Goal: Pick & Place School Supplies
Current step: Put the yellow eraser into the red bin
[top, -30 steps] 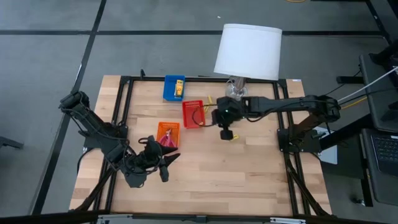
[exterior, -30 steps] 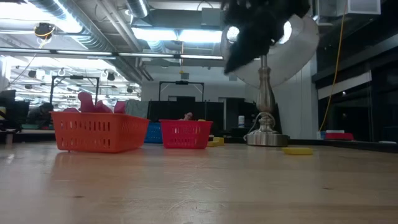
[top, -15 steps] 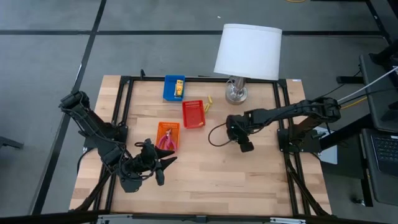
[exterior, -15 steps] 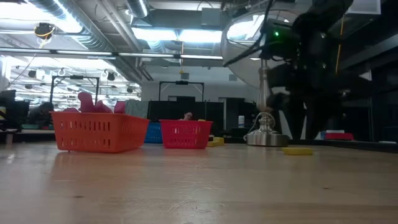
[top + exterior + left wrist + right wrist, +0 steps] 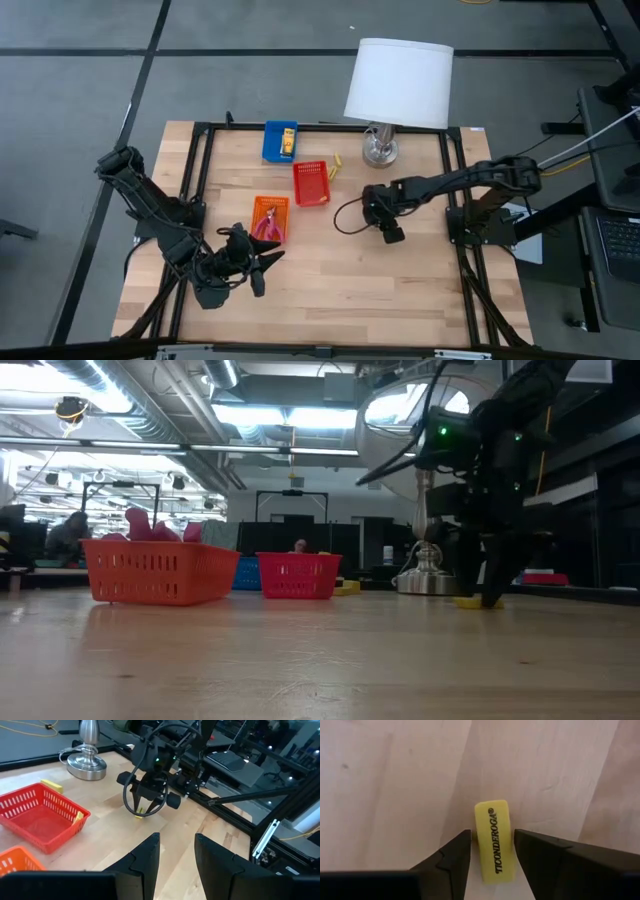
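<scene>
A small yellow eraser (image 5: 493, 841) with black lettering lies flat on the wooden table (image 5: 330, 270), right of its middle. My right gripper (image 5: 386, 233) points down over it, open, one finger close on each long side of the eraser (image 5: 478, 601). My left gripper (image 5: 256, 272) waits open near the table's near left, nothing between its fingers (image 5: 172, 852). Pink-handled tools (image 5: 268, 224) lie in the orange tray (image 5: 270, 205). A yellow packet (image 5: 288, 140) lies in the blue tray (image 5: 274, 141). Small yellow pieces (image 5: 335, 166) lie beside the red tray (image 5: 310, 183).
A lamp with a white shade (image 5: 398, 82) stands on its metal base (image 5: 379, 150) at the table's far side, just beyond my right gripper. The three trays sit left of centre. Bare wood stretches along the near edge and between the arms.
My right gripper has gone from beside the red tray toward the table's near and right edges, then down onto the table, ending with its fingers either side of the yellow eraser. The eraser has not moved.
</scene>
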Robot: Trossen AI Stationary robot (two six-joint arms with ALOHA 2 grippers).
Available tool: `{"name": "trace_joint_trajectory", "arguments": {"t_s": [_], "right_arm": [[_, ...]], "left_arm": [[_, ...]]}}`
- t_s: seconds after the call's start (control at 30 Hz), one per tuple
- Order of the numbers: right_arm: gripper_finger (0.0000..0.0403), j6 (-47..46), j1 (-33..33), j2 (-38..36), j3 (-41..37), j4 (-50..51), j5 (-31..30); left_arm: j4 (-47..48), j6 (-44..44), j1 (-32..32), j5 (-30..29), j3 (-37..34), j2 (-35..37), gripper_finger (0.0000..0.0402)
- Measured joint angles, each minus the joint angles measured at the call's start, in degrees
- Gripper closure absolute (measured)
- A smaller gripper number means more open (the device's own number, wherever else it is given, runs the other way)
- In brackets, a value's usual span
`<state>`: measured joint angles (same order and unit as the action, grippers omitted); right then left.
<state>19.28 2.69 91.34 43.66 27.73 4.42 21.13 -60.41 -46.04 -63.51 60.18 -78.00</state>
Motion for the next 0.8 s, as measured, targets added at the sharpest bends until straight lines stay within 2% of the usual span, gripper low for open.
{"name": "trace_joint_trajectory", "arguments": {"t_s": [0.53, 0.7, 0.8], "right_arm": [[0.0324, -1.8, 0.3, 1.74, 1.79, -0.07, 1.91], [0.032, -6.25, -0.02, 1.77, 7.68, -5.59, 4.84], [0.032, -9.12, -0.18, 1.83, 12.8, -9.92, 4.12]], "left_arm": [[0.23, -0.96, 0.0, -0.44, 0.0, 0.0, 0.0284], [0.82, -0.98, 0.0, -1.17, 0.0, 0.01, 0.0284], [1.47, -1.9, 0.0, -1.68, -0.01, 0.01, 0.0284]]}}
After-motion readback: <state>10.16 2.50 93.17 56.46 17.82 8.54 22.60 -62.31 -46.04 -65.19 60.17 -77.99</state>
